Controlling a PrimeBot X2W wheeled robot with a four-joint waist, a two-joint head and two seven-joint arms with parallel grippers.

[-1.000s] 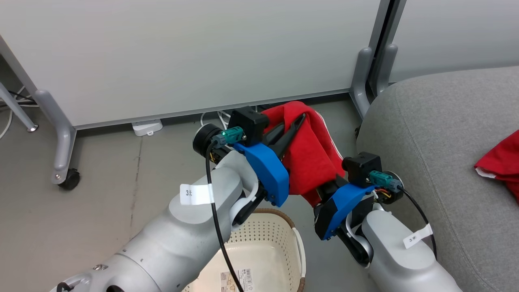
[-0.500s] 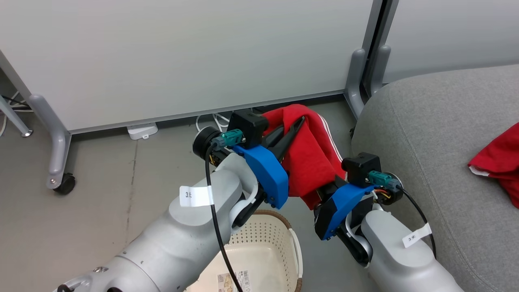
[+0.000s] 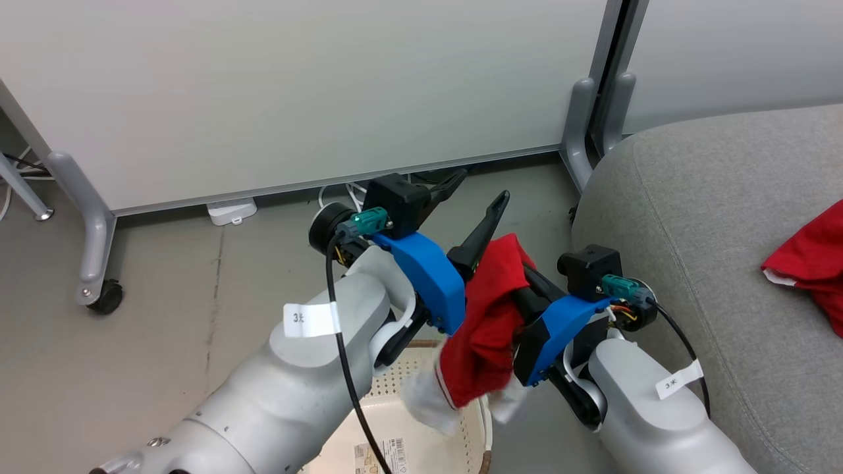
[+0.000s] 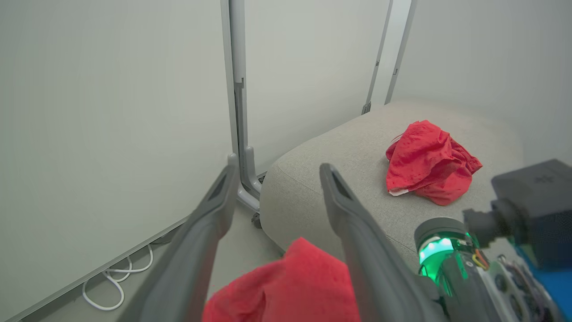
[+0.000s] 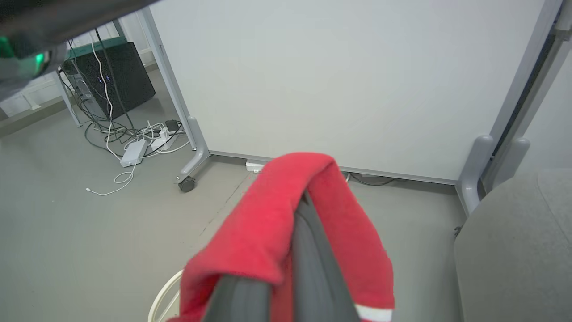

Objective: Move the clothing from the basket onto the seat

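Note:
My right gripper (image 3: pixel 527 273) is shut on a red garment (image 3: pixel 490 316) of the clothing. The cloth droops between my two wrists, and its white-trimmed end hangs over the basket (image 3: pixel 395 385) at the bottom of the head view. In the right wrist view the cloth (image 5: pixel 268 223) lies draped over my closed fingers (image 5: pixel 308 241). My left gripper (image 3: pixel 477 187) stands open just above and left of the cloth, holding nothing; its fingers (image 4: pixel 339 201) are spread wide. A second red garment (image 3: pixel 810 263) lies bunched on the grey seat (image 3: pixel 711 217) to the right.
White partition panels on grey legs stand behind, with a caster (image 3: pixel 105 296) at left and a leg (image 3: pixel 583 125) beside the seat's corner. A white power strip (image 3: pixel 230 210) and cables lie under the panel. A black box (image 5: pixel 111 67) and cables sit far left.
My left gripper has opened and let go of the red garment. The cloth has dropped from its stretched, raised position and now hangs from the right gripper over the basket.

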